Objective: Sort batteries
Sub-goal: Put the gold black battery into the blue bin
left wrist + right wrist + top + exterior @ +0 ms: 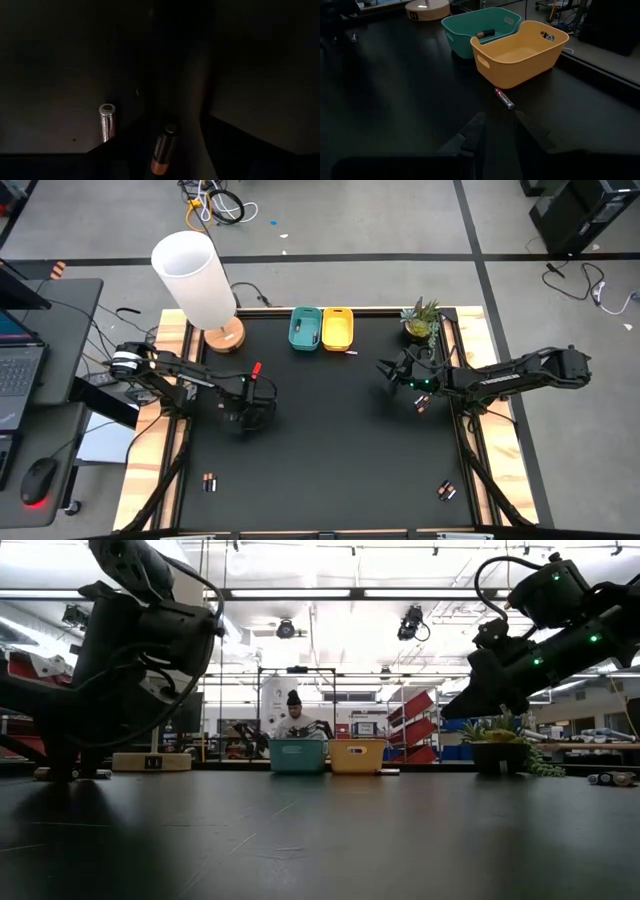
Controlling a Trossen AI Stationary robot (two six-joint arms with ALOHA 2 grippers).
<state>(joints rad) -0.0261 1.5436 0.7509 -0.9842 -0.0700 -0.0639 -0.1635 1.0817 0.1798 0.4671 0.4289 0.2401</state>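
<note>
My left gripper (pixel 245 410) points down at the mat, left of centre, open. In the left wrist view a black battery with a copper end (pixel 162 152) lies between its fingers (pixel 175 125), and a silvery battery (pixel 107 122) lies just outside one finger. My right gripper (pixel 395 370) hangs open by a narrow gap (pixel 500 120), empty, aimed at the teal bin (pixel 480 27) and the yellow bin (pixel 517 52). A black battery (pixel 485 34) lies in the teal bin. A thin silvery battery (pixel 504 98) lies on the mat in front of the yellow bin. My left gripper comes at the black battery (pixel 162 152) from above, its fingers lying along the battery, one on each side. The battery lies flat on the mat. I cannot tell whether either finger touches it.
More batteries lie near the front left (pixel 209 481), the front right (pixel 446 491) and under the right arm (pixel 421 405). A white lamp (pixel 195 275) stands at the back left, a potted plant (pixel 422 320) at the back right. A person (pixel 293 720) sits beyond the table.
</note>
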